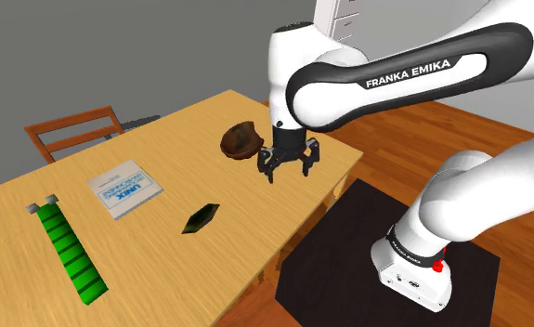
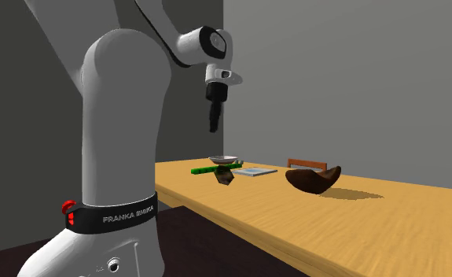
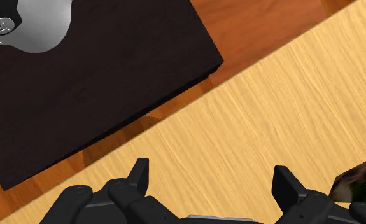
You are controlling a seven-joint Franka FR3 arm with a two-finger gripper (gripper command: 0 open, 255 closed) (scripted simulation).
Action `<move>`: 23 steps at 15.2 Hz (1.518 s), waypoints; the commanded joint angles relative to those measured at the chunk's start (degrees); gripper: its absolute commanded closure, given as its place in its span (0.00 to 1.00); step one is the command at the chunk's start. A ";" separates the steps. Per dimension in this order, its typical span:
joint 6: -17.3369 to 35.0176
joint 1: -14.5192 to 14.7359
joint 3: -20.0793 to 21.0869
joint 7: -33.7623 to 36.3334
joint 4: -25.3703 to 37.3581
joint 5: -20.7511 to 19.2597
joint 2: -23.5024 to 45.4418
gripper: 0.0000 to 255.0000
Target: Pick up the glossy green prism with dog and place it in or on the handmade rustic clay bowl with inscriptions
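Shoulder view: a white arm reaches over a wooden bench (image 1: 190, 130). Its black end effector (image 1: 288, 163) hangs above the surface, just to the right of a brown clay bowl (image 1: 240, 139). The end effector is released and grasps nothing. In the wrist view its fingers (image 3: 139, 173) stand apart over bare wood.

The dark, glossy green prism (image 1: 201, 218) lies flat on the bench. It sits apart from the bowl, toward this view's lower left, near a white book (image 1: 123, 190). In the wrist view, one end of the prism shows just outside one finger.

You appear to be at the reaching step, with nothing picked up yet. Your next move likely calls for carrying the end effector away from the bowl until it is over the prism. Then turn the fingers to span its narrow width before you lower and clench.
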 commanded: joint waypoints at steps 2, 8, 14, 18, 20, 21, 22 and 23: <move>6.18 -1.89 4.81 8.43 2.32 -0.12 7.40 0.00; 15.32 -6.34 12.29 27.04 9.56 -7.43 23.27 0.00; 20.13 -5.41 12.40 48.32 19.72 -22.15 40.85 0.00; 20.73 -0.86 7.93 59.37 28.00 -29.38 50.83 0.00; 20.64 1.11 5.91 63.09 31.76 -31.43 54.62 0.00; 21.23 1.37 5.60 63.31 31.63 -31.76 55.12 0.00; 21.81 1.58 5.34 63.55 31.51 -32.14 55.64 0.00; 22.39 1.78 5.08 63.80 31.41 -32.52 56.16 0.00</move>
